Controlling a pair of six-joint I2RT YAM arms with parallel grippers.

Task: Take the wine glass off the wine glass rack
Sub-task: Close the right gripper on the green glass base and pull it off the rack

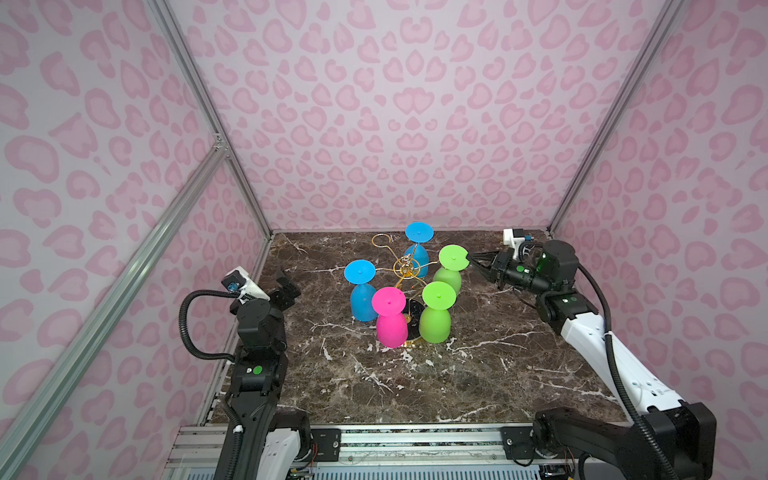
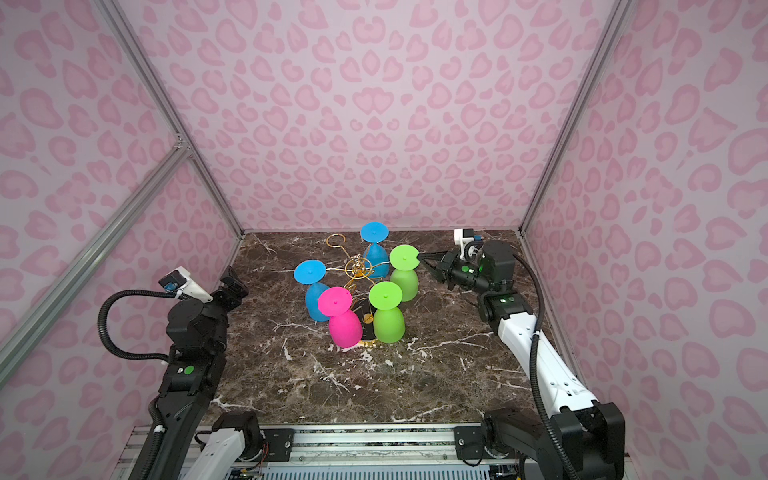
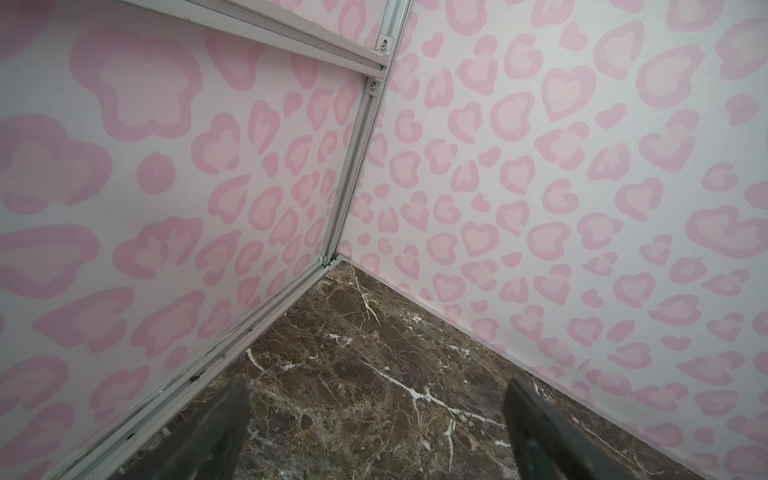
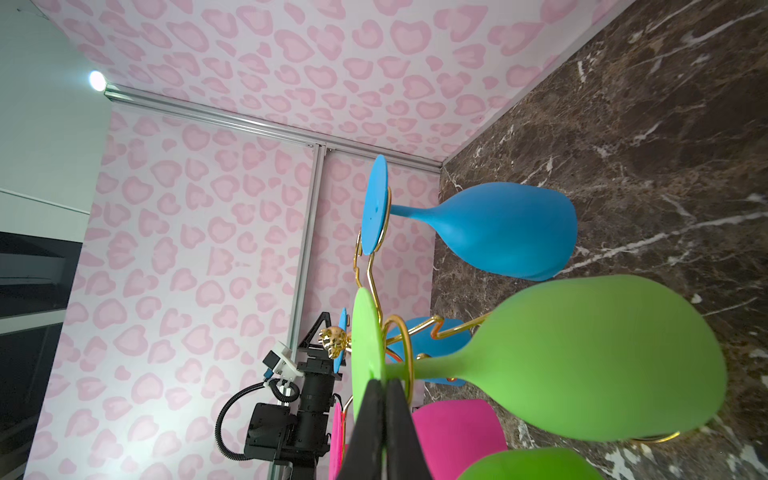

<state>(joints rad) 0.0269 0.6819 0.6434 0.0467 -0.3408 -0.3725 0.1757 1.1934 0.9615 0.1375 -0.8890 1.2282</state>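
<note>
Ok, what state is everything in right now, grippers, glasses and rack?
left gripper: open, empty.
right gripper: shut on far green glass foot.
far green glass: hanging upside down on rack, gripped.
near green glass: hanging, untouched.
pink glass: hanging, untouched.
left blue glass: hanging, untouched.
far blue glass: hanging, untouched.
rack: upright, one loop empty.

You have bright, even light; a lamp (image 4: 96,80) glares upper left in the right wrist view; your left tool (image 3: 376,432) looks blurred.
</note>
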